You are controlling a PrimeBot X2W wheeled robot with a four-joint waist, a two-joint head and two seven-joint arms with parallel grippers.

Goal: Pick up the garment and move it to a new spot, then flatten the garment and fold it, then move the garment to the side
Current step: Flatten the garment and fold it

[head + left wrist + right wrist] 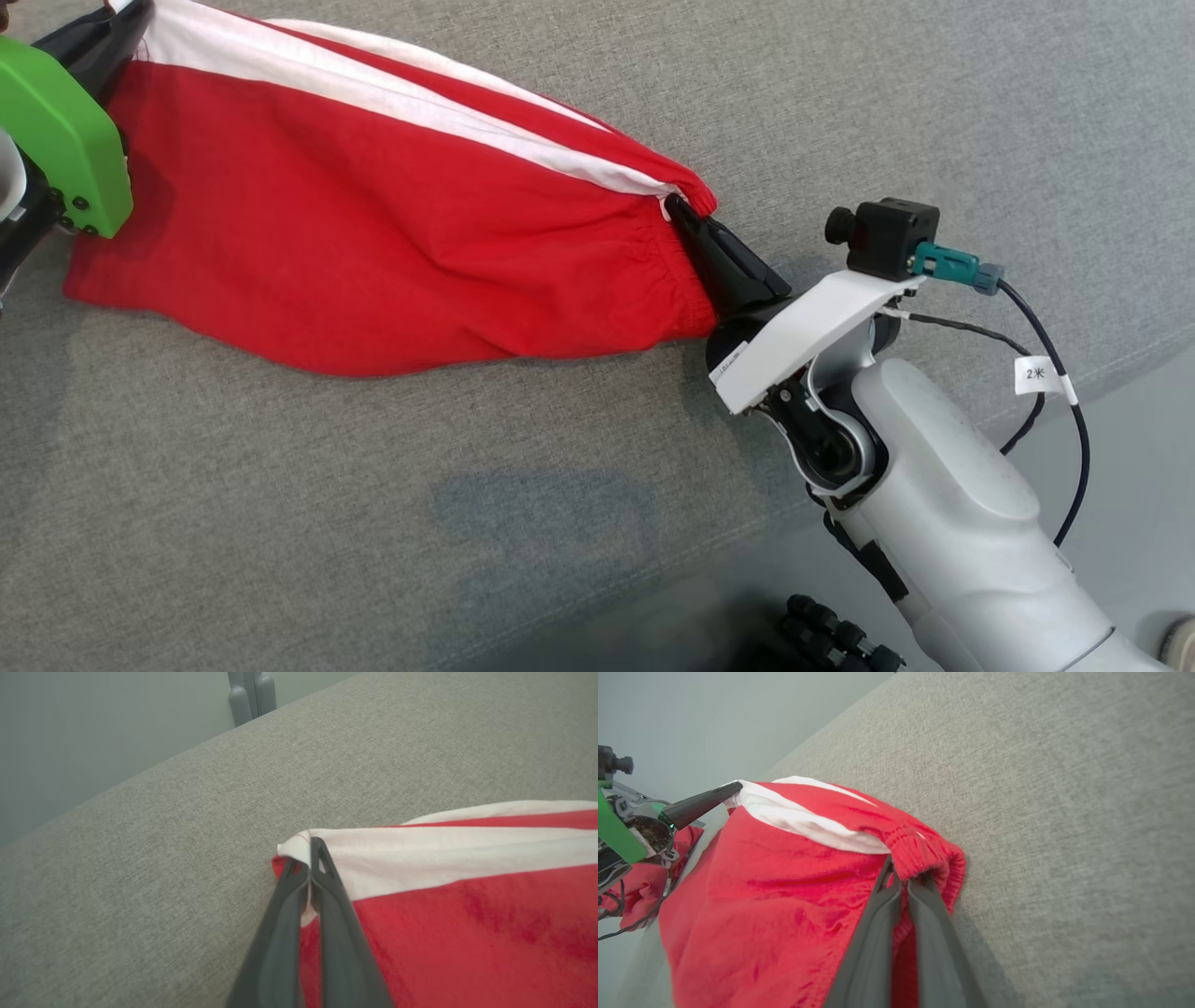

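Observation:
The garment (373,233) is a pair of red shorts with white side stripes, stretched between my two grippers above the grey cushion. My left gripper (306,858) is shut on the white-striped hem corner at the garment (467,914) edge; its green housing shows at the head view's top left. My right gripper (686,217) is shut on the gathered red waistband at the right end. In the right wrist view the right gripper (903,875) pinches the waistband of the garment (784,882), and the left gripper's dark fingers (700,805) hold the far corner.
A grey fabric cushion (373,523) spreads under everything; its front edge runs diagonally at the lower right, with pale floor (1139,485) beyond. A black cable (1064,373) loops off my right wrist. A grey post (252,695) stands behind the cushion's far edge.

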